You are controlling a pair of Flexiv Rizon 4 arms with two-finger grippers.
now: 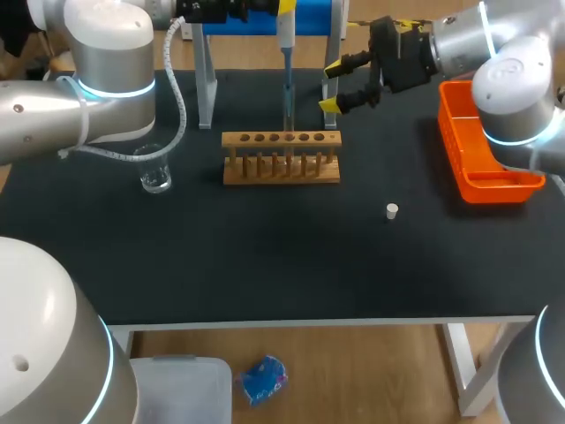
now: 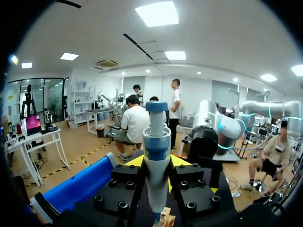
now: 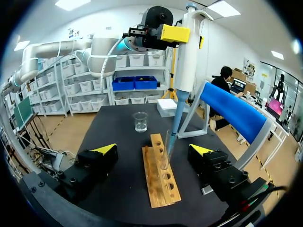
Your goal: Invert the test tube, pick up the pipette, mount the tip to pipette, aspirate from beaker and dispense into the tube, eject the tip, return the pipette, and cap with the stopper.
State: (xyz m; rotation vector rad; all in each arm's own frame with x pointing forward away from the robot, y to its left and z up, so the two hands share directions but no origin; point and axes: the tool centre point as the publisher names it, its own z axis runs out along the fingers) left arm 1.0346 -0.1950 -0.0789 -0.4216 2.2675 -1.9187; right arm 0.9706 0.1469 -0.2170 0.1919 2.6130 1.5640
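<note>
Two grippers w/ split jobs: your left gripper (image 2: 156, 161) pinches the pipette (image 1: 287, 53) upright so its tip (image 3: 171, 137) reaches into the test tube (image 3: 165, 153) in the rack (image 1: 281, 168); right gripper (image 1: 332, 87) hangs spread beside it, prob. awaiting the stopper (image 1: 392, 210) on the surface (image 1: 265, 265).

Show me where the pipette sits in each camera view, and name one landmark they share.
Head view: the pipette hangs upright at the far middle, over the wooden rack.
Left wrist view: the pipette stands clamped in the left gripper.
Right wrist view: the pipette is ahead of the right gripper, tip at the rack.
Shared landmark: the rack below the pipette; just a sliver in the left wrist view.
</note>
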